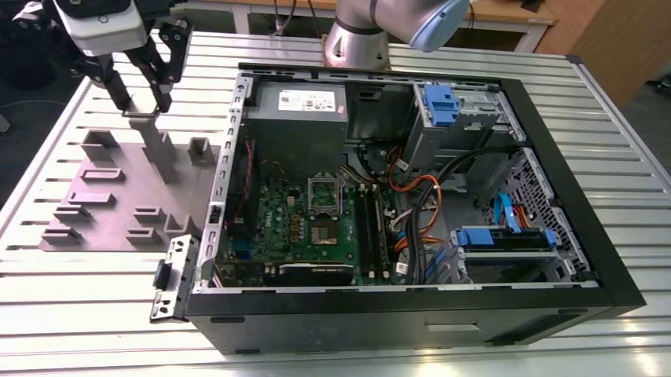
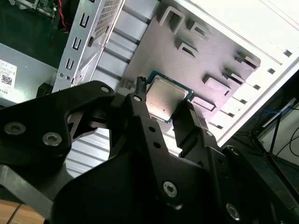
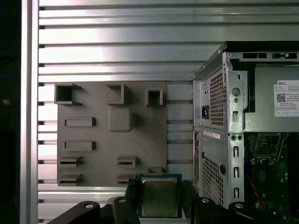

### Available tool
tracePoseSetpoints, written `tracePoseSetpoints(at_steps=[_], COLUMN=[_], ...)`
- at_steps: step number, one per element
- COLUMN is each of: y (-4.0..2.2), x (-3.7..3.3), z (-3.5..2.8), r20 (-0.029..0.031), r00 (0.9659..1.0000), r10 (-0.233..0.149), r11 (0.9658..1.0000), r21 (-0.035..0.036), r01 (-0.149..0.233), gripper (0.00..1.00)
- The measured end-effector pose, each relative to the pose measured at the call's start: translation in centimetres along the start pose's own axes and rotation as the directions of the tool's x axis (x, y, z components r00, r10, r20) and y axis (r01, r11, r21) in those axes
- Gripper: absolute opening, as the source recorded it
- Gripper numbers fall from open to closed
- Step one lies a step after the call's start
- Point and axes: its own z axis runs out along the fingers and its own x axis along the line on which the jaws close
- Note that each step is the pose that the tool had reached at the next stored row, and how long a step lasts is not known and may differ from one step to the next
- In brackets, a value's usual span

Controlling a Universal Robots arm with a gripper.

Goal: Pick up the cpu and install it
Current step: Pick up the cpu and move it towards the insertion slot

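Cpu is sitting flat between the fingers of the gripper, which is gripping it and hanging over the grey holder plate on the slatted table, beside the open computer case.

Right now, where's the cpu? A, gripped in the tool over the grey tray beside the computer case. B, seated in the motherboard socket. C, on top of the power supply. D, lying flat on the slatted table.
A: the cpu sits between the fingers of the tool, above the grey tray and outside the computer case.
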Motion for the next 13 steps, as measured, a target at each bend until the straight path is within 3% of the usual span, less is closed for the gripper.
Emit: tracePoseSetpoints(at_steps=[13], y=[-0.18], x=[-0.02], z=[0.00], r20=[0.0001], r00=[1.0000], r10=[0.000], r11=[1.0000], r21=[0.0000], r01=[0.000], gripper=[0.47])
